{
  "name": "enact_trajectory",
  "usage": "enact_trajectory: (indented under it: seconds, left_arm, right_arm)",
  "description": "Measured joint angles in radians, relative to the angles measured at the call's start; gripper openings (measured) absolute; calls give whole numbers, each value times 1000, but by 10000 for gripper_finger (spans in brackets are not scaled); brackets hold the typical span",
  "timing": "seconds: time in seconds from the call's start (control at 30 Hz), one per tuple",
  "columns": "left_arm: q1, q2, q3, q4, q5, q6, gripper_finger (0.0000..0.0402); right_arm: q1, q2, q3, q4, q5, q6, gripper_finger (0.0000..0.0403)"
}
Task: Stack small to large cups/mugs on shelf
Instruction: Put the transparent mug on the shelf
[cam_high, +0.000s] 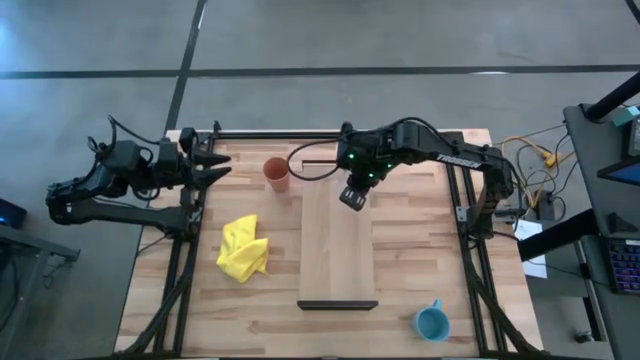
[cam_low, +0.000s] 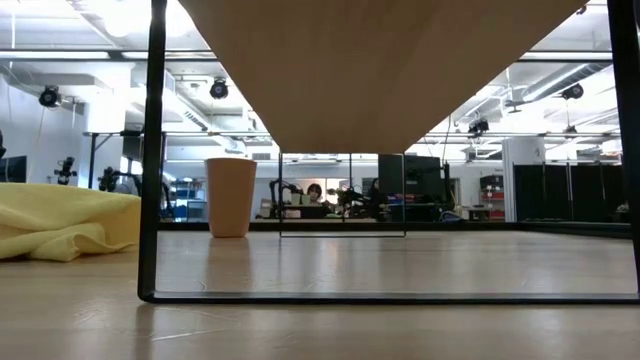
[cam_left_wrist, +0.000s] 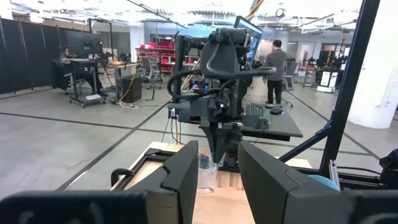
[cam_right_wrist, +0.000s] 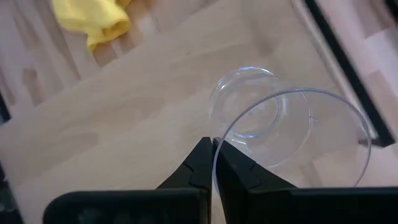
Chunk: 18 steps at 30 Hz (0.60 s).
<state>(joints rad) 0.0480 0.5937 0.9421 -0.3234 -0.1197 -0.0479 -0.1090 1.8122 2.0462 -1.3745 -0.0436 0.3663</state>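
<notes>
My right gripper (cam_high: 352, 196) is over the far part of the pale wooden shelf (cam_high: 338, 255), shut on the clear glass mug (cam_right_wrist: 273, 124). The mug also shows in the left wrist view (cam_left_wrist: 207, 171), below that gripper. The orange-brown cup (cam_high: 277, 172) stands upright on the tabletop left of the shelf's far end. It also shows in the low view (cam_low: 230, 195). The light-blue mug (cam_high: 431, 322) stands on the table near the front right corner. My left gripper (cam_high: 222, 165) is open and empty at the table's far left edge. My right gripper pinches the clear mug's rim (cam_right_wrist: 217, 163) between its two fingers, one inside the mug and one outside. The fingers come from above, pointing down. The mug hangs mouth up over the shelf; whether its base touches the board, I cannot tell.
A crumpled yellow cloth (cam_high: 243, 250) lies on the tabletop left of the shelf. The shelf stands raised on a thin dark metal frame (cam_low: 150, 200). The board's near half (cam_high: 338, 280) is bare. People stand in the room beyond the table.
</notes>
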Motion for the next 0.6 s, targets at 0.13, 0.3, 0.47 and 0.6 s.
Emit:
enact_trajectory:
  seconds: [0.13,0.3,0.47,0.6]
  left_arm:
    - [0,4,0,0,0,0,102]
    - [0,9,0,0,0,0,102]
    - [0,9,0,0,0,0,102]
    - [0,9,0,0,0,0,102]
  right_arm:
    - [-7,1,3,-3,19,-3,9]
    - [-12,5,-4,-4,20,-3,9]
    - [-11,21,-5,-5,19,0,9]
    - [-12,45,-6,-7,19,-2,9]
